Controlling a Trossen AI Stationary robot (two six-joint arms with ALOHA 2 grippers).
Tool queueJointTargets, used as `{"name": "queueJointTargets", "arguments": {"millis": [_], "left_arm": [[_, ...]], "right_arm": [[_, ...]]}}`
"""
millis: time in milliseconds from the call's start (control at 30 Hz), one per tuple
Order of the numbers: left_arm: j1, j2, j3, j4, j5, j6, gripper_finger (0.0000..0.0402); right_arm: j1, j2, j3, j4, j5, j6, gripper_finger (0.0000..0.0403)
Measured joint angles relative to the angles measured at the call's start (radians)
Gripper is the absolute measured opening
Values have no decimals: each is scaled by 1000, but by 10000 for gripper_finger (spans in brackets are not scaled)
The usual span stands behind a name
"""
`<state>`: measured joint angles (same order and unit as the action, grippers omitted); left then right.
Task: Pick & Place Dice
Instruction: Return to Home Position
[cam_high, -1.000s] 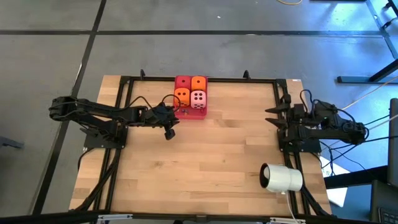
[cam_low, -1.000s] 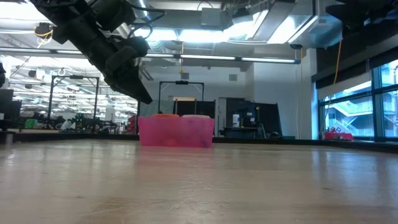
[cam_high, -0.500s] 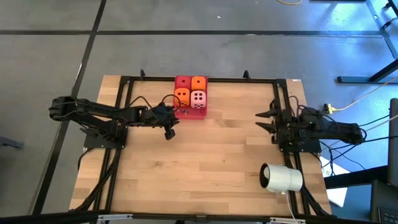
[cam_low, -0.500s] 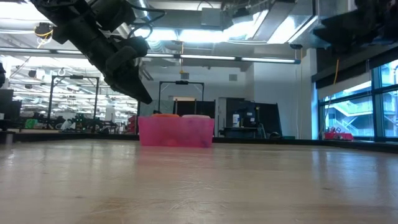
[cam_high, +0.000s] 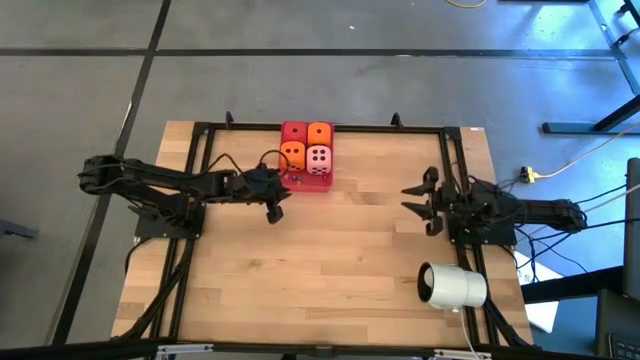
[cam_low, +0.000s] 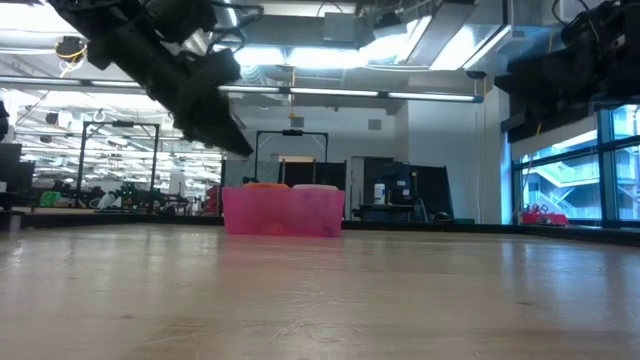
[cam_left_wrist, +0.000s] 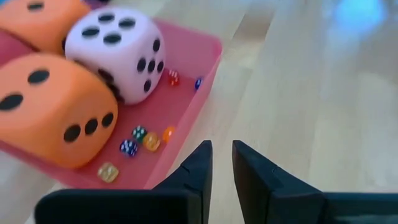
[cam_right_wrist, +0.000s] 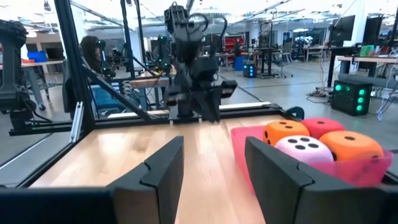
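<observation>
Four dice sit on their bases in the pink-red tray (cam_high: 306, 184) at the table's far edge: a red one (cam_high: 294, 132), two orange ones (cam_high: 320, 133) (cam_high: 293, 154) and a pale pink one (cam_high: 319, 157). Small coloured dice (cam_left_wrist: 139, 142) lie on the tray floor beside them. My left gripper (cam_high: 283, 192) (cam_left_wrist: 221, 152) hovers just near of the tray's near left corner, slanting down, fingers together but for a narrow slit, with nothing between them. My right gripper (cam_high: 413, 203) (cam_right_wrist: 214, 158) stands open and level by the table's right edge, pointing across the table at the left arm.
A white cylinder (cam_high: 452, 286) lies on its side at the near right corner. A black frame (cam_high: 320, 127) runs along the table's edges. The wooden middle of the table (cam_high: 340, 250) is free room. A person (cam_right_wrist: 93, 59) sits beyond the table's left side.
My right gripper has come down and moved toward the table's middle, away from the right edge, staying open and level. The dice and the tray have kept their places.
</observation>
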<state>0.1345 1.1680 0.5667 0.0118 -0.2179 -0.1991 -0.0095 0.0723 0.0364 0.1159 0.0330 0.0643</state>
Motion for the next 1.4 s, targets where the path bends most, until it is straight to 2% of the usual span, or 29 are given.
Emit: {"name": "queueJointTargets", "arguments": {"millis": [100, 233, 467, 633, 867, 1133, 1400], "left_arm": [[0, -59, 0, 24, 45, 7, 54], [0, -207, 0, -7, 124, 32, 56], [0, -522, -7, -128, 122, 129, 57], [0, -718, -79, -145, 128, 171, 58], [0, -970, -249, -99, 136, 112, 59], [0, -1142, -405, -26, 158, 132, 54], [0, -1166, -498, 16, 162, 104, 58]], "right_arm": [[0, 0, -17, 9, 0, 8, 171], [0, 0, -19, 11, 0, 8, 171], [0, 0, -19, -9, 1, 7, 171], [0, 0, -19, -15, 5, 8, 171], [0, 0, -19, -16, 12, 4, 171], [0, 0, -19, -16, 12, 6, 171], [0, 0, -19, -16, 12, 5, 171]]}}
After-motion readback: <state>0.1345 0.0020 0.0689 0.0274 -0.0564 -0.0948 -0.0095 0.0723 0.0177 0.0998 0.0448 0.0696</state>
